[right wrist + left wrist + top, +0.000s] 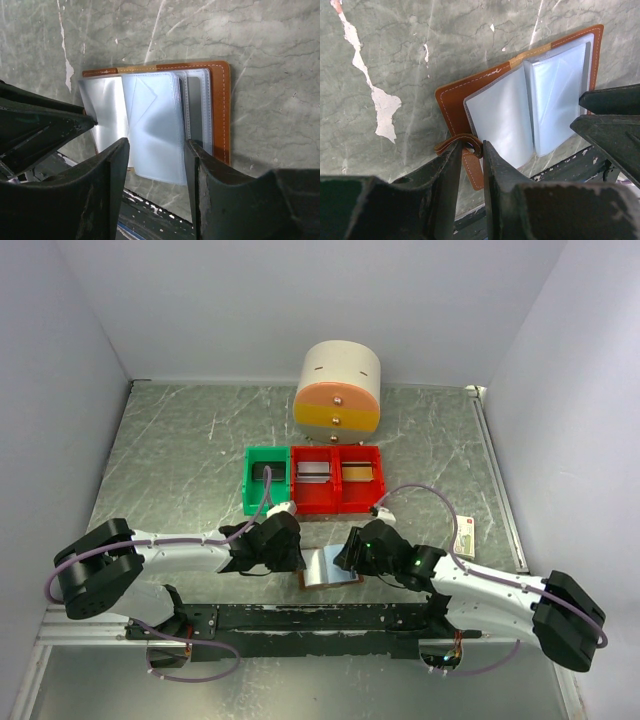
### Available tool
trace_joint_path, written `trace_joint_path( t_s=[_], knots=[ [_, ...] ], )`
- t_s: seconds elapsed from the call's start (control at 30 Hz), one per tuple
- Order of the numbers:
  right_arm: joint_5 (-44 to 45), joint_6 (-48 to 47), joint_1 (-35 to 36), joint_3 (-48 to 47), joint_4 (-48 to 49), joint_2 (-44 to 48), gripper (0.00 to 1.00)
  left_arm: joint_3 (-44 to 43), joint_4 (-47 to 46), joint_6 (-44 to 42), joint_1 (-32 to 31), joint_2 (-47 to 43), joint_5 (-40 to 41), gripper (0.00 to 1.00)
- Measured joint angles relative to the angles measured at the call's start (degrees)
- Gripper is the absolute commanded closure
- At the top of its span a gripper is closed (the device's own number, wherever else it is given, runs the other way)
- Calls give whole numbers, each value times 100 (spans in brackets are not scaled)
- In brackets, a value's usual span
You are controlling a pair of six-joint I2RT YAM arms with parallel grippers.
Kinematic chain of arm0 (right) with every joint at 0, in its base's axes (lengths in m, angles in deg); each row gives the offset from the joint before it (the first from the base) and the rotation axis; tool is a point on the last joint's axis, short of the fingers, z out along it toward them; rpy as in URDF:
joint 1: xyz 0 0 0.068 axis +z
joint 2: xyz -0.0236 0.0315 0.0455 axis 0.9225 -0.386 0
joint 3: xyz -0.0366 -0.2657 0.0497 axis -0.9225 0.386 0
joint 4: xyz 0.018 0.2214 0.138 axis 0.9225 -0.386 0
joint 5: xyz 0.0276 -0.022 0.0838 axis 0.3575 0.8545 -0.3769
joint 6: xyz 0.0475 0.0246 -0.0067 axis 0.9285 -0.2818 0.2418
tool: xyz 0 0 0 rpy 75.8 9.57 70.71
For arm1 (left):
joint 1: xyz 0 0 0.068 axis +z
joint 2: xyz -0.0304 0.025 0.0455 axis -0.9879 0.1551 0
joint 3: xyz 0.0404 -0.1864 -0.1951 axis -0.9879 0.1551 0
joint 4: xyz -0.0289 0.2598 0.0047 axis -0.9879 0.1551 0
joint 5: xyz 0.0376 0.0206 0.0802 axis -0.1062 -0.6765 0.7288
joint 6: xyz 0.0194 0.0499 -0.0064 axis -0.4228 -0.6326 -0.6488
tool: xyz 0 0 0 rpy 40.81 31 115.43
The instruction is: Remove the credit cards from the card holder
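Nearest the arm bases, the card holder (330,570) lies open and flat on the grey marbled tabletop (180,460), just beyond the black rail (300,618) and right between the two hands. The left hand (472,148) has its jaws drawn narrow and pinches the card holder by its brown closure strap (462,142), which curls into a small loop at the fingertips by the holder's near left corner. The right hand (156,160) comes in from the other side with its jaws part-way apart, one finger on each side of the fanned clear sleeves (155,115), closed on them. The sleeves stand up loosely from the spine, and the brown stitched cover shows along their right and top edges in the right wrist view. A darker grey patch shows through the rightmost sleeves, but whether that is a card I cannot tell. Off to the right, near the wall, a small cream box (465,537) with a red mark lies on the tabletop, well apart from the holder. Further back a green bin (250,502) stands touching a red bin (335,502) of two compartments. A pale grey card (313,472) lies in the red bin's left compartment and a tan card (358,473) in its right one. Farthest back, near the rear wall, stands a round cream drawer unit (340,365) with an orange front.
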Motion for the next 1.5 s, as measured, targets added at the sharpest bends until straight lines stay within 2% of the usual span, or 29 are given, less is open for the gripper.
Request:
trace_joint_path(
  t_s=[0.53, 0.67, 0.9, 1.13, 1.27, 1.4, 1.5],
  knots=[
    [-490, -31, -2, -17, 555, -111, 53, 0, 0, -2, 0, -2, 0, 67],
    [-778, -26, -2, -17, 1191, -356, 53, 0, 0, -2, 0, -2, 0, 67],
    [-1423, -50, 0, -146, 2201, -1419, 52, 0, 20, 2, 0, -26, 4, 67],
    [-1714, -50, 4, -177, 2763, -1646, 51, 72, 162, 83, -2, -225, 87, 69],
    [-1578, -28, 4, -177, 2739, -1725, 55, 208, 356, 164, -2, -570, 216, 69],
    [-1453, 24, 2, -127, 2763, -1878, 65, 326, 610, 267, -11, -1014, 376, 69],
    [-1456, 61, 2, -50, 2872, -2175, 69, 354, 839, 374, -11, -1362, 538, 69]
  ],
)
